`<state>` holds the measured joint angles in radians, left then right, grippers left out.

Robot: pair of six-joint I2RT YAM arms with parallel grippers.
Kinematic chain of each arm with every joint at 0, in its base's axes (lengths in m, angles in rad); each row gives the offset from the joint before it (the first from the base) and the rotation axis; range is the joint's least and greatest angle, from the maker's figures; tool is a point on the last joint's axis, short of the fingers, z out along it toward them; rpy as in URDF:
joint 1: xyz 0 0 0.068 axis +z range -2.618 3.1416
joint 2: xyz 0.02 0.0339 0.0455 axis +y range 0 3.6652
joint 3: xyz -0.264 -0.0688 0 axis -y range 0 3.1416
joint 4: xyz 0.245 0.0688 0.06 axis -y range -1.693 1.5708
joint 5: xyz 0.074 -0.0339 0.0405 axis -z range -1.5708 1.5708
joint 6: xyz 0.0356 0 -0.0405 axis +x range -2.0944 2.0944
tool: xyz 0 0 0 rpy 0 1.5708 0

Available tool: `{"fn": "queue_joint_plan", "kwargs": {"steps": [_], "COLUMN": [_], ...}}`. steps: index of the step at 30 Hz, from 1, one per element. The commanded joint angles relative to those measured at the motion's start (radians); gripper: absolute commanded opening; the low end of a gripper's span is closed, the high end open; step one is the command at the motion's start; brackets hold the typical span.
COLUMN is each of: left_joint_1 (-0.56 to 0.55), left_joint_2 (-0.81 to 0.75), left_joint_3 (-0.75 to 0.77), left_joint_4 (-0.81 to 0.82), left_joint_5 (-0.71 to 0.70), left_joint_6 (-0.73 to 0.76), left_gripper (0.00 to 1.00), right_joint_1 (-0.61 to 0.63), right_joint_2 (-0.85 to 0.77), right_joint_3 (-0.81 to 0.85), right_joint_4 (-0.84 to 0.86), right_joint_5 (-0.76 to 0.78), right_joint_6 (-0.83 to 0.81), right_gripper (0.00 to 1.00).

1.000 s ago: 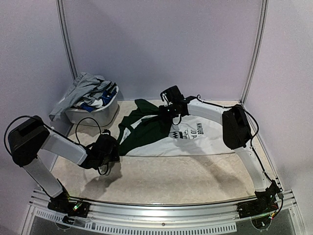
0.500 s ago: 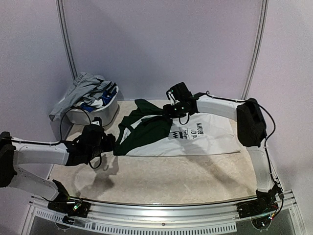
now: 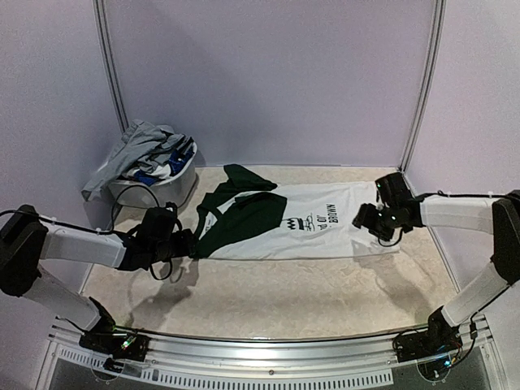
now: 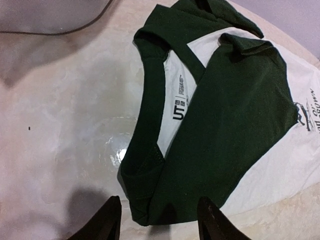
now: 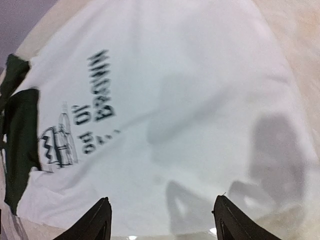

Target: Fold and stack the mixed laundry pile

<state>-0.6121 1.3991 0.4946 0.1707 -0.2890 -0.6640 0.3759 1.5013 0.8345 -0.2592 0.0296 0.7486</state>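
Since a second ago the right arm has swung away from the collar region to the right-hand end of the garment. The left arm has risen a little in place at the left end, and both sets of jaws have parted. The white cotton T-shirt with dark green sleeves and black print lies flat on the beige marbled desk. Its long axis runs left to right, with the collar and folded-in sleeves at the left and the hem at the right. The left jaws stand moderately apart and hold nothing. In the left wrist view the near corner of the folded dark green sleeve panel sits just ahead of the fingertips, in line with the gap, with no cloth pinched. The right jaws stand wide and empty over the white hem portion. That view is blurred, but the cloth's edge meets bare desk close to the fingertips, and the black print lies further ahead to the left. The remaining grey and blue plaid garments are heaped in the white plastic oval basket at the far left, apart from the shirt. Assessment: each arm is nearer its own end of the long axis, so a grasp at either end appears to need only a short advance.
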Motion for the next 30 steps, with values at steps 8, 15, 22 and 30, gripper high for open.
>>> {"fn": "queue_joint_plan", "kwargs": {"steps": [8, 15, 22, 30], "left_joint_1": [0.068, 0.073, 0.072, 0.074], "left_joint_2": [0.109, 0.142, 0.146, 0.19], "left_joint_3": [-0.011, -0.016, -0.022, -0.004], "left_joint_4": [0.123, 0.154, 0.163, 0.169], "left_joint_5": [0.135, 0.157, 0.162, 0.191], "left_joint_6": [0.029, 0.031, 0.032, 0.027], "left_gripper": [0.45, 0.42, 0.42, 0.42], "right_joint_1": [-0.198, -0.291, -0.364, -0.367], "right_joint_2": [-0.285, -0.229, -0.043, -0.051], "right_joint_3": [-0.299, -0.356, -0.315, -0.32], "right_joint_4": [0.016, 0.159, 0.249, 0.244], "right_joint_5": [0.002, -0.082, -0.152, -0.148], "right_joint_6": [0.099, 0.09, 0.061, 0.06], "right_gripper": [0.62, 0.5, 0.35, 0.06]}}
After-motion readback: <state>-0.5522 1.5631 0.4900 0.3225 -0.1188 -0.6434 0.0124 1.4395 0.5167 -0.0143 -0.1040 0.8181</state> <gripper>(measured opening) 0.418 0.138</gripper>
